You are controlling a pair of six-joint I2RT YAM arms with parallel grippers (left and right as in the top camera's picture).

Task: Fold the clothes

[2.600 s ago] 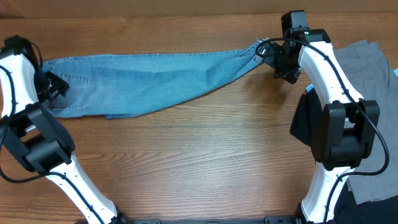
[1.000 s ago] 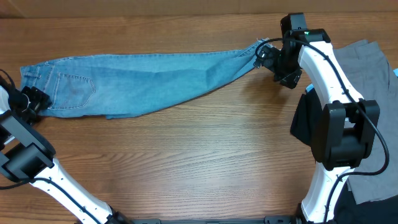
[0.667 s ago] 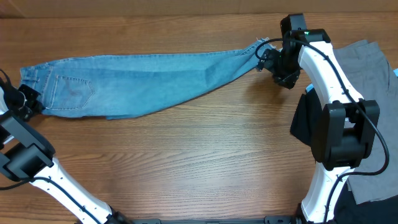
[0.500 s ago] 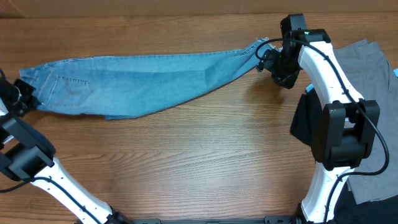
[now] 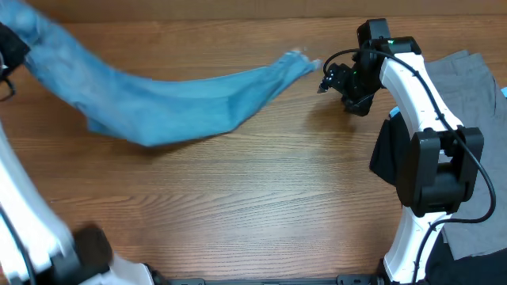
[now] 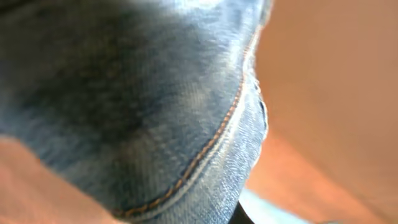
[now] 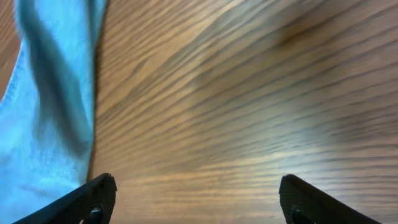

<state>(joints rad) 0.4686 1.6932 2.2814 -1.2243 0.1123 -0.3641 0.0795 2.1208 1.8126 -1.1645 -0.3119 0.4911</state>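
The light blue jeans (image 5: 166, 99) stretch, blurred, from the far left corner down to the frayed hem (image 5: 297, 57) at mid table. Their waist end is raised off the wood at the upper left, where my left gripper (image 5: 8, 47) is shut on it. In the left wrist view, denim with an orange-stitched seam (image 6: 205, 143) covers the left and middle of the frame and hides the fingers. My right gripper (image 5: 328, 79) hangs open just right of the hem, not touching it. Its wrist view shows bare wood between the open gripper (image 7: 198, 183), with a jeans leg (image 7: 50, 93) at the left.
A grey garment (image 5: 467, 87) lies at the right edge of the table, behind the right arm. A black garment (image 5: 386, 154) lies beside that arm's base. The left arm (image 5: 32, 222) sweeps, blurred, along the left edge.
My left gripper has shut on the waist end and lifted it up and toward the far left. The jeans have slid left, so the hem has drawn away from the open right gripper.
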